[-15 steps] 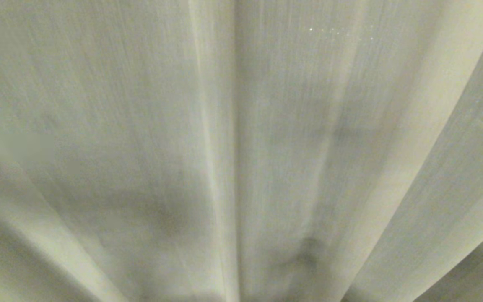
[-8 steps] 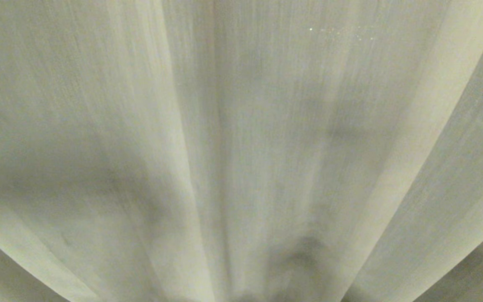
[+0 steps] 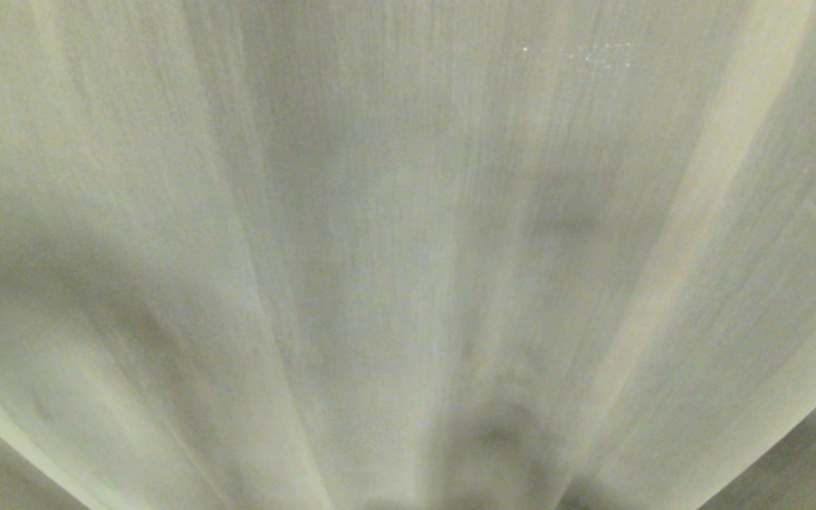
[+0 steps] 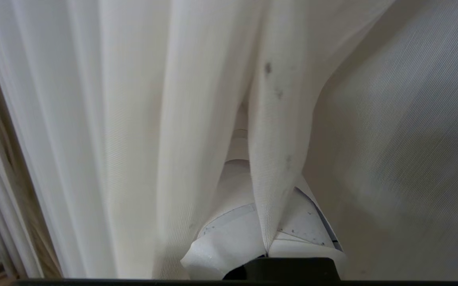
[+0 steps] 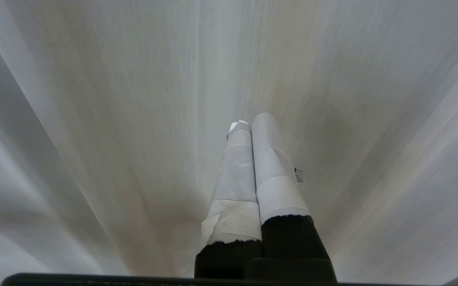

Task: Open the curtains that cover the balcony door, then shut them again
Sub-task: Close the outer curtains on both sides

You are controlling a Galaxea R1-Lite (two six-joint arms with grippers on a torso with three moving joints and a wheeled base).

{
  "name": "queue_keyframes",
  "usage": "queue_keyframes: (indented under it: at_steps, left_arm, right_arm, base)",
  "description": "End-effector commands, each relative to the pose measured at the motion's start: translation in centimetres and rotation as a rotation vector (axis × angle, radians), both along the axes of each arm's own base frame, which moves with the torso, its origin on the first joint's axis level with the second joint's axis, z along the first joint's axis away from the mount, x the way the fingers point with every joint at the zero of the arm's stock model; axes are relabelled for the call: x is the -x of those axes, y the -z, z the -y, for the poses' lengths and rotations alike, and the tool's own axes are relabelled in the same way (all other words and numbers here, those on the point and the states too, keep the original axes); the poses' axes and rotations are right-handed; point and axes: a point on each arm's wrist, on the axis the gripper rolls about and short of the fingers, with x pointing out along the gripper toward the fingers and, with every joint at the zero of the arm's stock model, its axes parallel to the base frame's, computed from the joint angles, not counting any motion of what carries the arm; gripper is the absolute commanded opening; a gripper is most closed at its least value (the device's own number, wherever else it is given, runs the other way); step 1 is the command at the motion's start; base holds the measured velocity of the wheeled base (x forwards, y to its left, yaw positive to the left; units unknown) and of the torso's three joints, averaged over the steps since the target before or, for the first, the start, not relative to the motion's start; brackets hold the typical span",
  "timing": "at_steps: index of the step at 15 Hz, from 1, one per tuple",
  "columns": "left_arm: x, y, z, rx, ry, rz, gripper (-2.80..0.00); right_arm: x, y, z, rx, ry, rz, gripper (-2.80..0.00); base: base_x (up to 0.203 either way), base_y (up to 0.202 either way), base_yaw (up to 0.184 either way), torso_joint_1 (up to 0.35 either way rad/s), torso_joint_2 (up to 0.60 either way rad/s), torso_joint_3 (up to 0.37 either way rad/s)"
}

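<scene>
Honestly can't see much from my head cam, it's all curtains point(image 3: 408, 234) edge to edge, smeared with blur, and both arms are out of shot. The balcony door is completely covered. My left gripper point(image 4: 266, 222) is mostly buried: a pleat drapes over the taped fingers point(image 4: 229, 234) and hides their tips. On the right wrist cam the fabric runs past every edge, so no hem or end shows.

My head camera's pressed close against the curtains point(image 3: 408, 255); both wrist cameras face that same fabric along their fingers, the left one nearer.
</scene>
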Motion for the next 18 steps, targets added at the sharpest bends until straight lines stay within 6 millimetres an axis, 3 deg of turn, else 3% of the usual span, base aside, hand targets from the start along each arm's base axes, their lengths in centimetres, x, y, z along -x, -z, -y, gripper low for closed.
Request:
queue_keyframes:
  at_steps: [1, 7, 10, 14, 18]
  left_arm:
    - [0.2, 1.5, -3.9, 0.029, -0.030, -0.017, -2.80]
    - [2.3, 2.3, -9.9, -0.011, -0.058, -0.030, -2.80]
    - [2.9, 2.6, -11.8, -0.031, -0.071, -0.031, -2.80]
    - [2.9, 2.8, -12.0, -0.032, -0.073, -0.031, -2.80]
    - [3.0, 1.7, -10.8, -0.057, -0.065, -0.022, -2.80]
  right_arm:
    - [0.0, 0.0, 0.0, 0.000, -0.001, 0.000, -2.80]
    - [0.0, 0.0, 0.0, 0.000, -0.001, 0.000, -2.80]
    - [0.0, 0.0, 0.0, 0.000, -0.001, 0.000, -2.80]
    - [0.0, 0.0, 0.0, 0.001, -0.001, 0.000, -2.80]
    - [0.0, 0.0, 0.0, 0.001, -0.001, 0.000, -2.80]
  base:
    - [0.000, 0.000, 0.000, 0.000, 0.00, 0.000]
    - [0.000, 0.000, 0.000, 0.000, 0.00, 0.000]
    - [0.000, 0.000, 0.000, 0.000, 0.00, 0.000]
    - [0.000, 0.000, 0.000, 0.000, 0.00, 0.000]
    - [0.000, 0.000, 0.000, 0.000, 0.00, 0.000]
